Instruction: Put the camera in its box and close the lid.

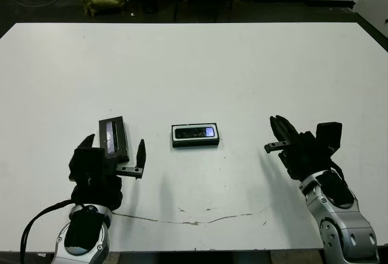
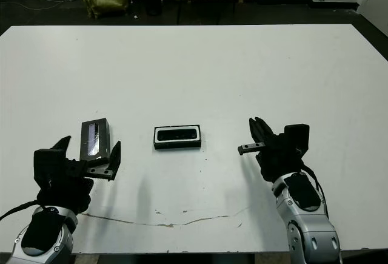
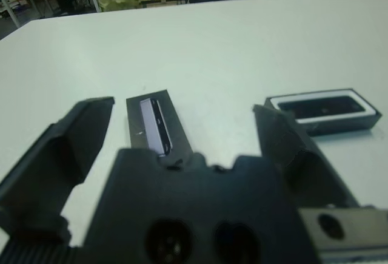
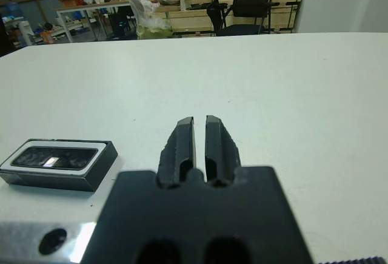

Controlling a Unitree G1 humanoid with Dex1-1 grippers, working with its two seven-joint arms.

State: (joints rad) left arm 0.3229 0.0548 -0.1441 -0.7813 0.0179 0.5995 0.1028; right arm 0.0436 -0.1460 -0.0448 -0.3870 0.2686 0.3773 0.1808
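Left eye view, nearest the robot first: the left gripper (image 1: pixel 115 155) hovers low with its fingers spread wide and nothing between them, and the right gripper (image 1: pixel 280 132) sits well off to the right, its fingers pressed together, empty too. A thin crack-like mark (image 1: pixel 194 218) runs across the white table (image 1: pixel 242 70) close to the near edge.

Just beyond the left gripper lies the lid (image 1: pixel 114 136), flat on the table, glossy strip up. In the left wrist view it sits right between the open fingers. Near the middle rests the box (image 1: pixel 195 135), white lining showing around the camera (image 1: pixel 195 133), which lies inside it already, bluish patch towards the right.

So the first half looks done, and the lid is the step in hand. Next move, as I read it: drop the left gripper over the lid, pinch across its narrow width, then carry it right and turn it to line up with the box.
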